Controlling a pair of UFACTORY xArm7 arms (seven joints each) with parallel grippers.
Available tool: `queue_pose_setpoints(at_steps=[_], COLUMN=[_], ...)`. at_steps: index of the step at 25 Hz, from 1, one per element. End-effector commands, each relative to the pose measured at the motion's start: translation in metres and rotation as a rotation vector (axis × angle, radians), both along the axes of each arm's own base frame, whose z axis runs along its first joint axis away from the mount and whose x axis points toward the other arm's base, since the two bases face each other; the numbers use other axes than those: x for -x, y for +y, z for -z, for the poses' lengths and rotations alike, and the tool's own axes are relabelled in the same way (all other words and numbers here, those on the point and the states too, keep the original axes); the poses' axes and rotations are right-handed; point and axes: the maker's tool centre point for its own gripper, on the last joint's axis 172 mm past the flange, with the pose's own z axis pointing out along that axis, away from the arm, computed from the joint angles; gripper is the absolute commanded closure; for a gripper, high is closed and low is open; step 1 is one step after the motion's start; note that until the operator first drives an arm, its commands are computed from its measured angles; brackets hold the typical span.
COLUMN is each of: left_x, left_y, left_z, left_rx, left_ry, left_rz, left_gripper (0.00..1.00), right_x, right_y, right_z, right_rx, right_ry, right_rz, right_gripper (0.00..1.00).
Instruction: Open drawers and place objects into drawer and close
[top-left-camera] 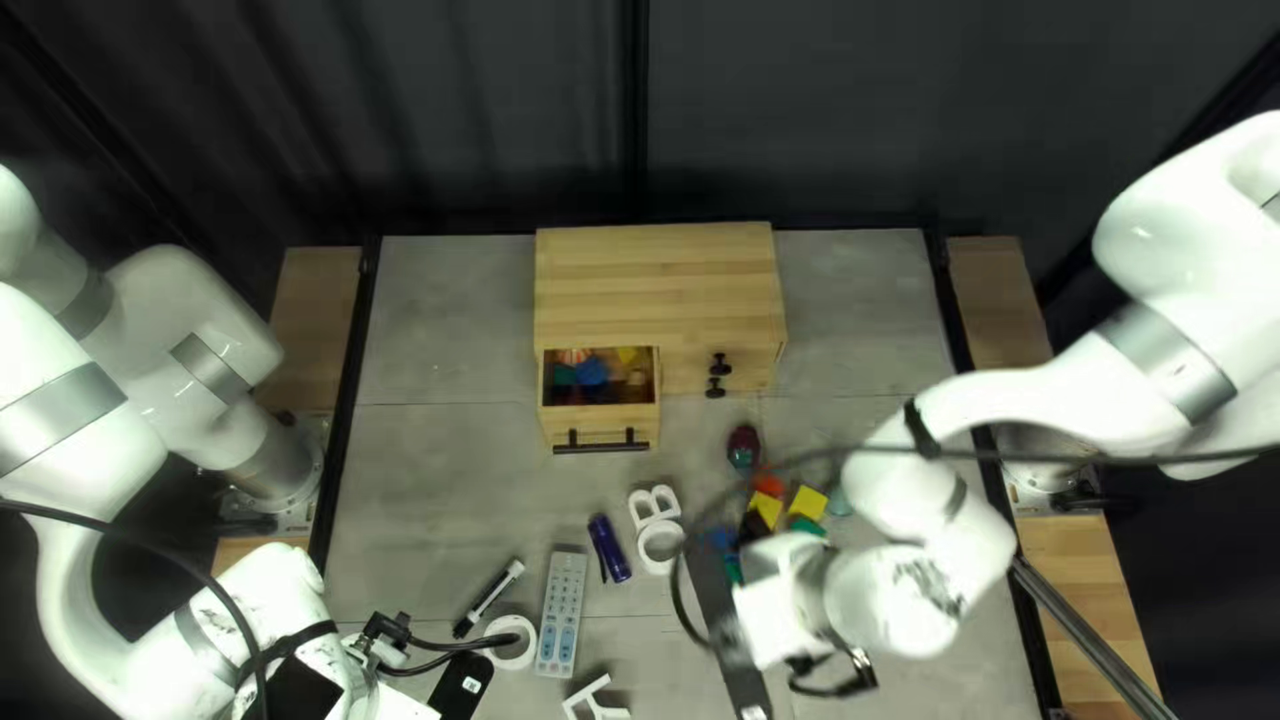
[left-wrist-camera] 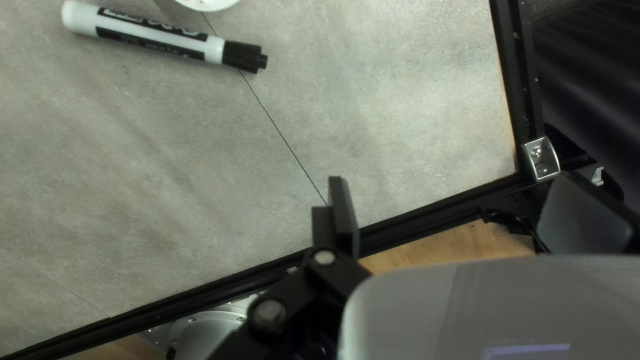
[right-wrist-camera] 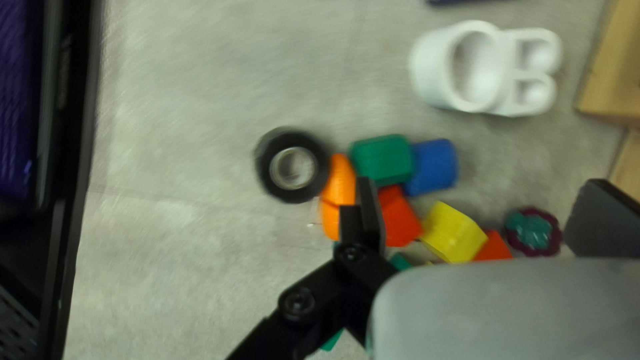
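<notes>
- Drawer (top-left-camera: 543, 416): extended from the wooden cabinet (top-left-camera: 660, 287); coloured pieces inside.
- Right gripper (right-wrist-camera: 481, 182): fingers apart, nothing held, above the loose pieces on the table.
- Left gripper (left-wrist-camera: 451, 177): fingers apart, empty.
- Yellow block (right-wrist-camera: 453, 232): on the table, between the red block (right-wrist-camera: 400, 217) and the flower-shaped piece (right-wrist-camera: 533, 231).
- Green block (right-wrist-camera: 383, 160): touching the blue block (right-wrist-camera: 435, 167).
- Handling, judged: blocks appear light, stiff, rather smooth, not fragile; grasp low across opposite faces, as rounded edges may slip.
- Drawer handle (top-left-camera: 600, 447): rigid; push centrally to close, avoiding skew.
</notes>
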Motion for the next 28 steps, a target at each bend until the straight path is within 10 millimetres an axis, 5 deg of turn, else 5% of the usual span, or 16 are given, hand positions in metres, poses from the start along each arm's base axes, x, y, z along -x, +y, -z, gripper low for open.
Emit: queue_pose_setpoints(at_steps=[1,5,9,28], left_x=[0.0,0.0,0.0,0.0], left_y=[0.0,0.0,0.0,0.0], left_z=[0.0,0.0,0.0,0.0], left_rx=[0.0,0.0,0.0,0.0], left_ry=[0.0,0.0,0.0,0.0], left_rz=[0.0,0.0,0.0,0.0], left_gripper=[0.0,0.0,0.0,0.0], right_x=[0.013,0.02,0.022,0.01], right_y=[0.039,0.049,0.038,0.002], right_z=[0.015,0.038,0.054,0.106], right_rx=[0.073,0.099,0.108,0.054], right_ry=[0.081,0.15,0.216,0.34], right_rz=[-0.266,-0.44,-0.548,-0.567], right_gripper=[0.0,0.0,0.0,0.0])
